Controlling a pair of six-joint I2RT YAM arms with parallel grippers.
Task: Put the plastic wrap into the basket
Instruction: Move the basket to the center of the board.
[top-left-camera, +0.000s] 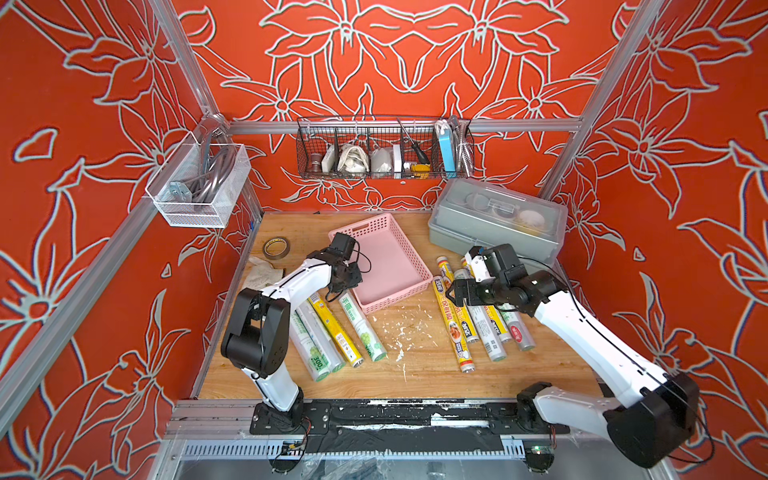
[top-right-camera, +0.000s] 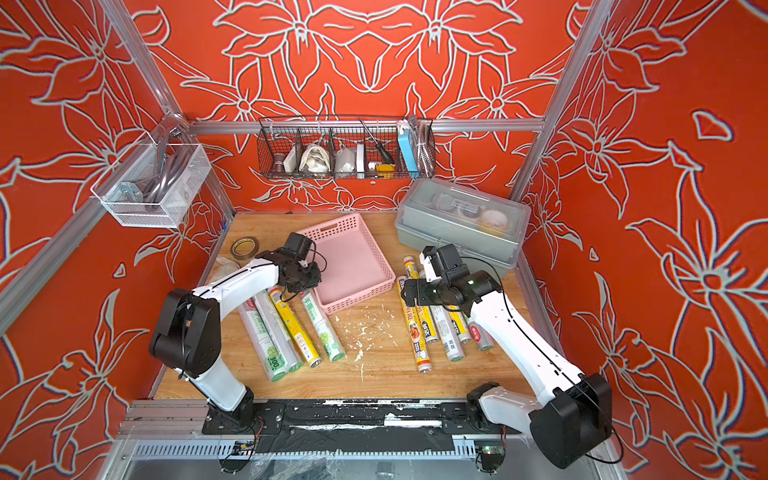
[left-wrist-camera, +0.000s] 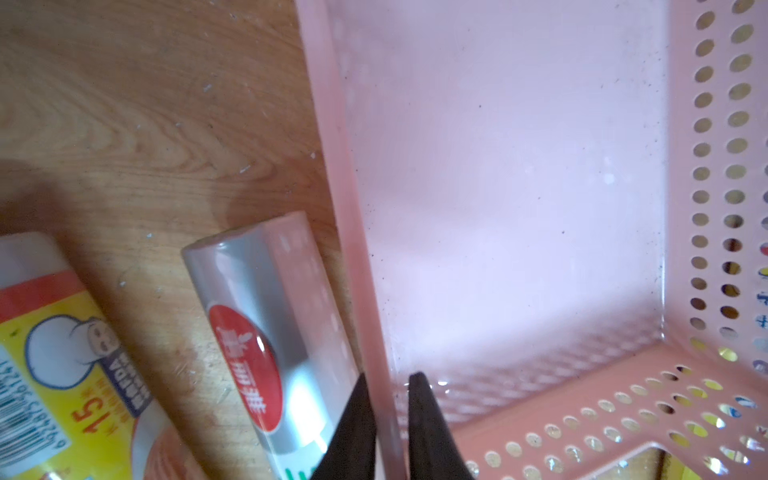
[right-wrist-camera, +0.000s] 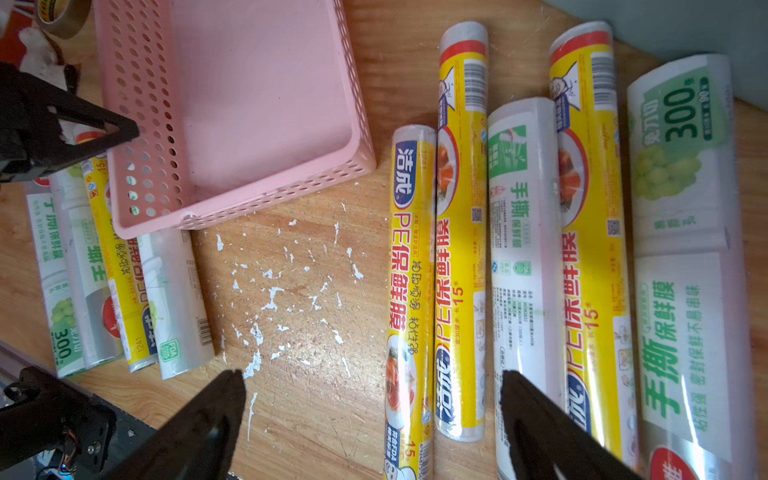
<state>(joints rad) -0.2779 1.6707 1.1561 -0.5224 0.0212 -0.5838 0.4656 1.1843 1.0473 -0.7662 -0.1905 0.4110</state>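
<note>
The pink basket (top-left-camera: 386, 266) (top-right-camera: 353, 257) lies slantwise at the middle of the wooden table, with nothing in it. My left gripper (top-left-camera: 347, 282) (top-right-camera: 309, 280) (left-wrist-camera: 390, 380) is shut on the basket's near left wall (left-wrist-camera: 340, 166), one finger inside and one outside. Several plastic wrap rolls (top-left-camera: 332, 328) (top-right-camera: 291, 324) lie left of the basket, their far ends under my left arm; one white roll (left-wrist-camera: 257, 324) rests against the wall. Several more rolls (top-left-camera: 457, 328) (right-wrist-camera: 457, 208) lie on the right. My right gripper (top-left-camera: 455, 293) (top-right-camera: 409, 293) (right-wrist-camera: 372, 382) hangs open above them, holding nothing.
A brown tape ring (top-left-camera: 275, 247) and crumpled cloth (top-left-camera: 262, 272) sit at the far left. A grey lidded box (top-left-camera: 498, 220) stands at the back right. White flecks (top-left-camera: 403, 328) litter the wood in front of the basket. A black wire basket (top-left-camera: 384, 149) and a white mesh basket (top-left-camera: 199, 183) hang on the walls.
</note>
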